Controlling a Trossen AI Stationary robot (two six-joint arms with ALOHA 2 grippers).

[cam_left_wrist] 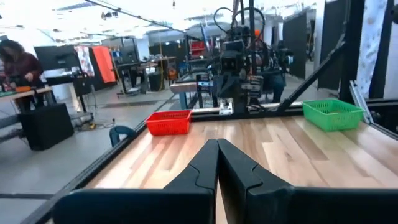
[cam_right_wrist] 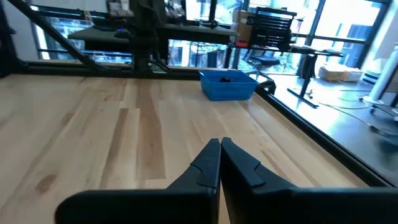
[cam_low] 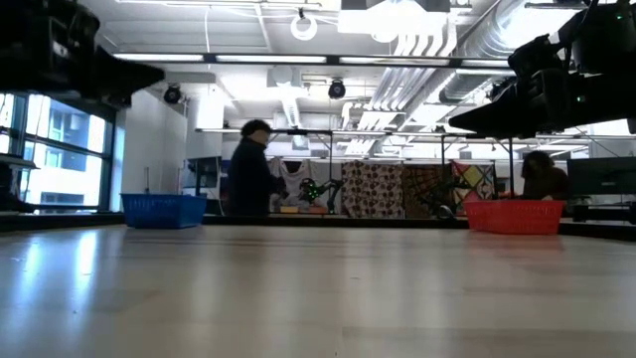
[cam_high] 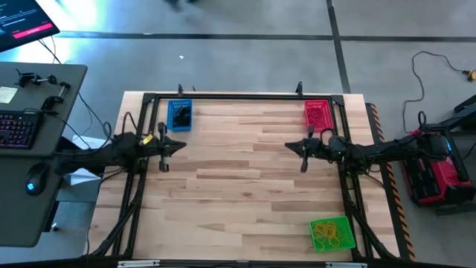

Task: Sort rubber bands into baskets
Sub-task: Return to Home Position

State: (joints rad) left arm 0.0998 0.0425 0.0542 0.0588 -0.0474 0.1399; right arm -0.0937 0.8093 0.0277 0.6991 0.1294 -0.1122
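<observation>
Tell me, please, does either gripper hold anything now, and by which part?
Nothing is held. The left gripper and the right gripper are both shut, with nothing between their fingers.

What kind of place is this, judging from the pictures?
Likely a robotics lab in an open hall: exposed ceiling ducts, a keyboard desk beside the wooden table, a person standing behind it.

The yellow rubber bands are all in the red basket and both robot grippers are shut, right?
Not quite. The yellow rubber bands lie in the green basket, not the red basket, as the high view shows. The left gripper and the right gripper are indeed shut, as the wrist views show.
</observation>
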